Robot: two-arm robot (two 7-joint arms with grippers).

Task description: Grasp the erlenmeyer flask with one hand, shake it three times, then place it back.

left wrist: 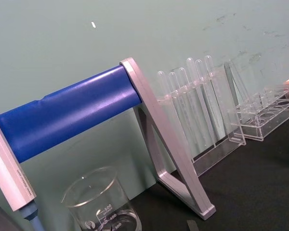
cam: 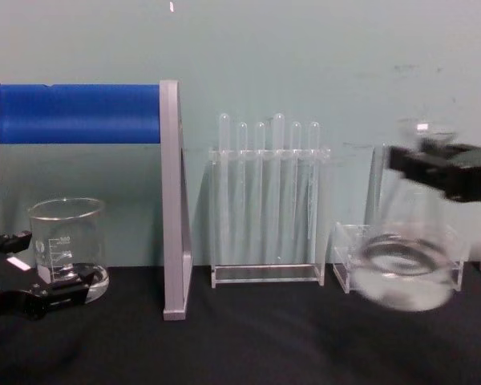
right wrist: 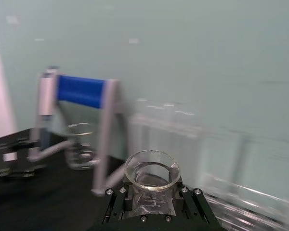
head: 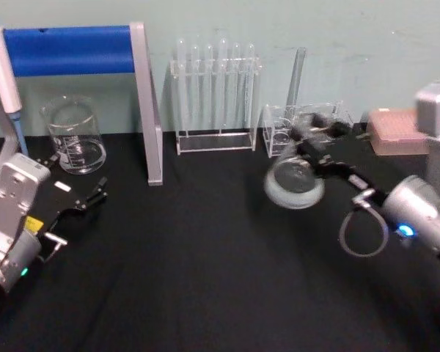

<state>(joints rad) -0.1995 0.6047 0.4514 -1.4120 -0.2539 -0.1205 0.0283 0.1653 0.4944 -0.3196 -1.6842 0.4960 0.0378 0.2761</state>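
The clear erlenmeyer flask [head: 293, 183] hangs tilted above the black table at the right, motion-blurred. My right gripper [head: 317, 145] is shut on its neck, one black finger on each side. From the chest the flask [cam: 405, 277] is a blurred wide base in front of the small acrylic rack, with the right gripper [cam: 433, 170] around its neck near the right edge. The right wrist view looks down on the flask's flared rim [right wrist: 151, 168] between the jaws of the right gripper [right wrist: 151, 204]. My left gripper [head: 88, 202] rests open and holds nothing at the left near the beaker; it appears again low left [cam: 40, 295].
A graduated glass beaker [head: 75, 137] stands at the back left beside a blue-and-grey stand [head: 145, 110]. A test tube rack [head: 215, 99] is at the back centre, a small acrylic rack [head: 282, 130] behind the flask, and a pink box [head: 396, 132] at the far right.
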